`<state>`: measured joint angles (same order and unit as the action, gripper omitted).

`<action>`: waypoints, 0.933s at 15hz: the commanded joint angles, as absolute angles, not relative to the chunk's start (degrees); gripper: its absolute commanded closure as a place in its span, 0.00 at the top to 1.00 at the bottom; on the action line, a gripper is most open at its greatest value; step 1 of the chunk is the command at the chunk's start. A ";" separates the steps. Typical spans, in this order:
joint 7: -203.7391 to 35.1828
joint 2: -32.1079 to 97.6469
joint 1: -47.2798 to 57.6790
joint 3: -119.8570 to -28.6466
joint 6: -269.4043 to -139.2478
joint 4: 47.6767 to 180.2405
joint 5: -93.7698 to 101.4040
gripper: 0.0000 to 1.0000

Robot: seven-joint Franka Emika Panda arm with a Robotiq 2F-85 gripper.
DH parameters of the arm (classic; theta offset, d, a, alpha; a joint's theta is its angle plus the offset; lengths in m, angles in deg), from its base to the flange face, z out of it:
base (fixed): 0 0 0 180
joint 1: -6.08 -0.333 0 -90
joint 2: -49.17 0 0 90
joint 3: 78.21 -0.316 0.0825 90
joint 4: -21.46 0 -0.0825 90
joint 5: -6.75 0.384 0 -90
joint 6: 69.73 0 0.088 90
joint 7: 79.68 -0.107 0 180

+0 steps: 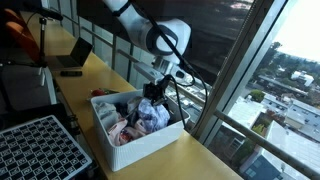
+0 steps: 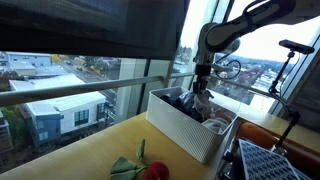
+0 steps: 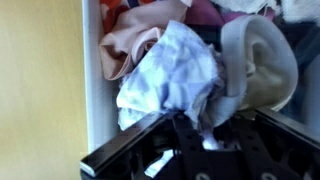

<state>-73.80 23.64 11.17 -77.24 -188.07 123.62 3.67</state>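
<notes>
Gripper point(image 1: 152, 92) down in white bin point(image 1: 140, 150), jaws pinching bunched pale blue cloth point(image 3: 175, 70). Pink garment point(image 3: 125, 50) just beside it, beige one point(image 3: 265, 60) opp side

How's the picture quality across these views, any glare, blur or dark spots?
In an exterior view the window glares white at the right; in an exterior view the arm is backlit and dark; the wrist view is blurred, the claw a dark mass by the pale blue cloth.
</notes>
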 commanded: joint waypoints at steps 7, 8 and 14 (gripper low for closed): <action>-74.30 44.00 7.64 -78.62 -178.04 118.85 4.01 0.04; -74.42 45.30 6.74 -79.14 -177.44 117.47 3.68 0.04; -78.17 48.37 -0.46 -85.12 -169.44 106.94 2.54 0.04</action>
